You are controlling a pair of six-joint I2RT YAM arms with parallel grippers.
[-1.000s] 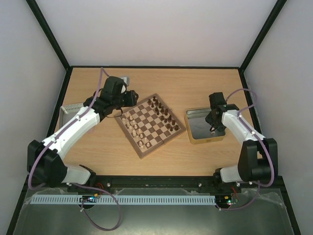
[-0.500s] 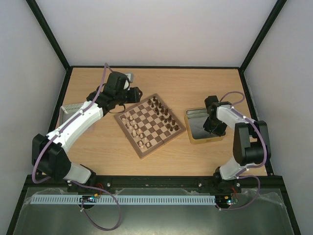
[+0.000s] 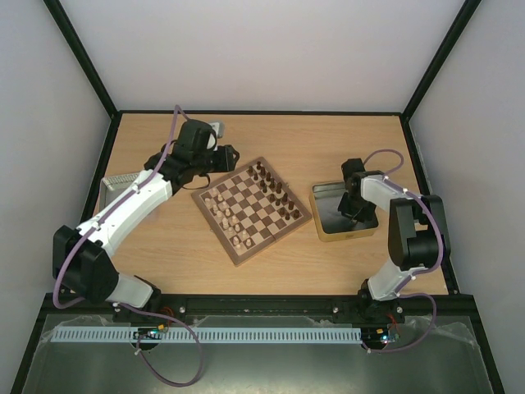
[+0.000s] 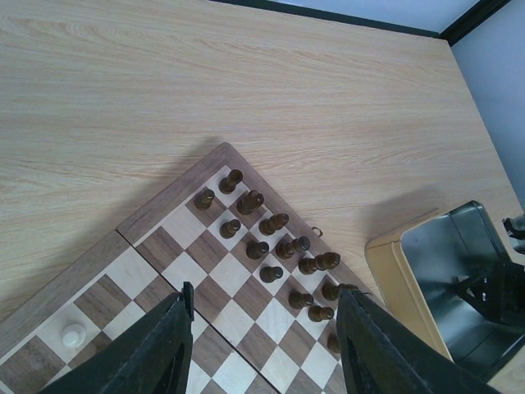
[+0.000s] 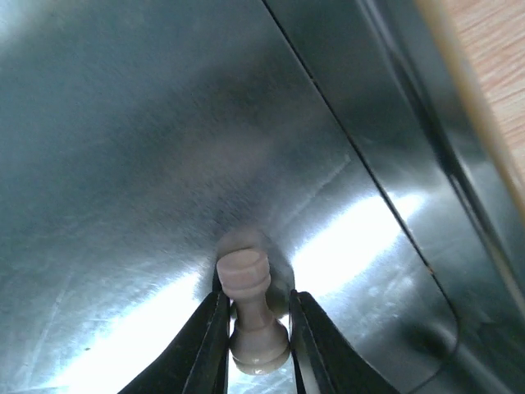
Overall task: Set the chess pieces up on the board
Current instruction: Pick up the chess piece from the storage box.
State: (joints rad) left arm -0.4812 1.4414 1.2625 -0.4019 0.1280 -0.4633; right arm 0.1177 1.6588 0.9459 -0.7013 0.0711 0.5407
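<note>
The board [image 3: 262, 222] lies turned at an angle in the middle of the table. Cream chess pieces [image 3: 223, 209] stand along its left side, and one cream pawn [image 4: 74, 333] shows in the left wrist view. Dark brown chessmen [image 4: 275, 238] fill the far right side. My left gripper [image 3: 225, 158] [image 4: 264, 294] hovers open over the board's far corner with nothing between its fingers. My right gripper [image 3: 354, 207] [image 5: 257, 294] is down inside the metal tin [image 3: 328, 231], shut on a cream chess piece [image 5: 243, 275] that lies on the tin floor [image 5: 123, 164].
A grey tray [image 3: 115, 185] sits at the table's left edge beside the left arm. The tin [image 4: 459, 246] stands just right of the board. Black frame rails border the table, and white walls close it in.
My right gripper has dropped lower into the tin and closed its jaws round the cream piece. The left arm swung slightly forward and right a second ago and has since stayed still.
</note>
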